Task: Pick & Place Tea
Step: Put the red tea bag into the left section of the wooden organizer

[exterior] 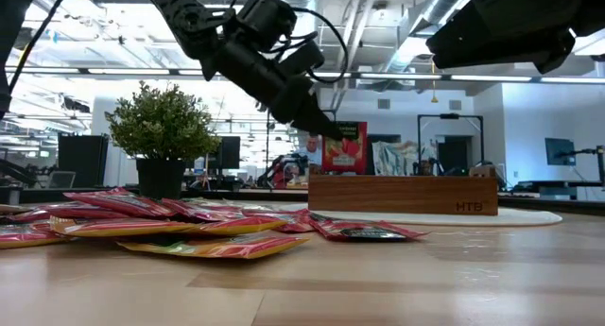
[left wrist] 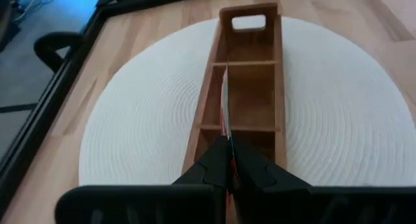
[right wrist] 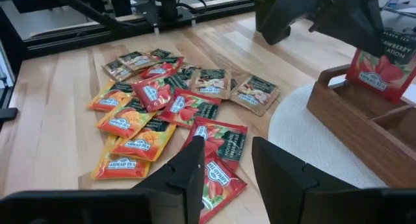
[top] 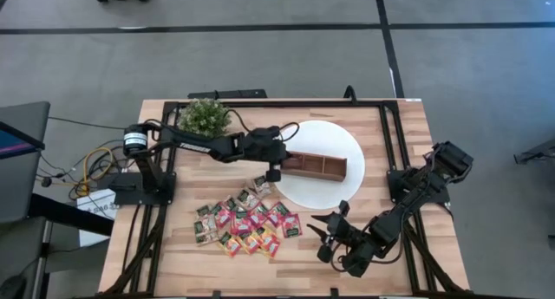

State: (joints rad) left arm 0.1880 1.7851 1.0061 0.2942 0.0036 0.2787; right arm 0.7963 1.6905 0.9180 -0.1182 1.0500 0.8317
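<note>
A red tea sachet (exterior: 346,148) hangs upright over the brown wooden tray (top: 316,166), at the tray's left end, with my left gripper (top: 272,172) shut on it. The sachet shows edge-on (left wrist: 225,107) in the left wrist view. The tray lies on the round white plate (top: 323,133). Several more sachets, red, orange and green, lie flat in a pile (top: 247,221) on the table, near and left of the plate. My right gripper (right wrist: 227,165) stands open just to the right of the pile, over bare wood beside a red sachet (right wrist: 218,178), and touches nothing. My left gripper pinches the red sachet by its upper edge (exterior: 333,133) between its two fingers. The fingers slant down from the table's left. The flat sachet hangs upright below them, its lower part behind the tray's wall (exterior: 402,194). Whether it touches the tray's floor cannot be told.
A small green plant (top: 205,117) in a dark pot stands at the table's far left, behind the left arm. A black frame (top: 390,134) runs along the table's edges. Bare wood lies between the pile and the near edge.
</note>
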